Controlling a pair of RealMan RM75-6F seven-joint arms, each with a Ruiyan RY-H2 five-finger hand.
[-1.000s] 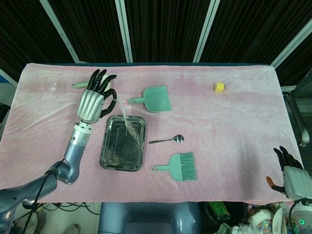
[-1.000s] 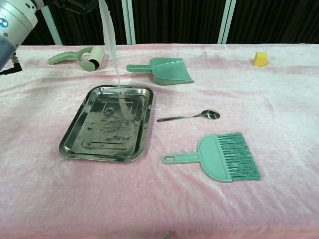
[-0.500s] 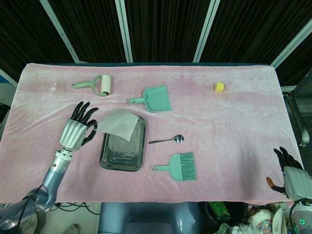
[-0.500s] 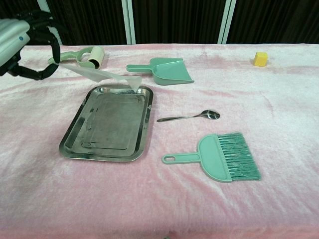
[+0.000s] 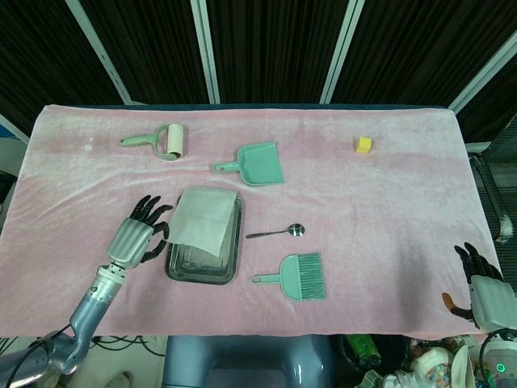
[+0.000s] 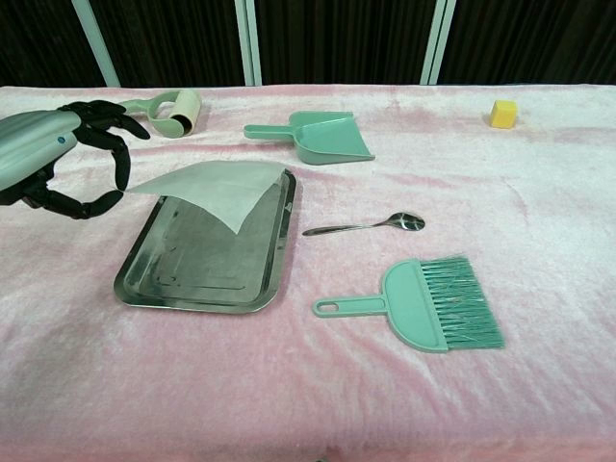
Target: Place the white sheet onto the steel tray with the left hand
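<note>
The white sheet (image 5: 202,218) (image 6: 217,185) lies nearly flat over the far half of the steel tray (image 5: 198,277) (image 6: 192,298). Its far right corner reaches the tray's rim, and its left corner is raised just off the rim. My left hand (image 5: 139,234) (image 6: 48,154) is low beside the tray's left side. It pinches that left corner between thumb and a finger, with the other fingers spread. My right hand (image 5: 483,293) is at the table's near right edge, fingers apart and holding nothing. The chest view does not show it.
A lint roller (image 5: 166,139) (image 6: 173,108) lies behind the left hand. A green dustpan (image 5: 260,163) (image 6: 327,135) sits just beyond the tray. A spoon (image 5: 279,232) (image 6: 371,225) and a green brush (image 5: 303,276) (image 6: 433,303) lie right of it. A yellow cube (image 5: 364,145) (image 6: 502,114) is far right.
The left hand came down and leftward from above the tray's far end. The sheet went from hanging upright to spread almost flat over the tray. The right hand stayed put.
</note>
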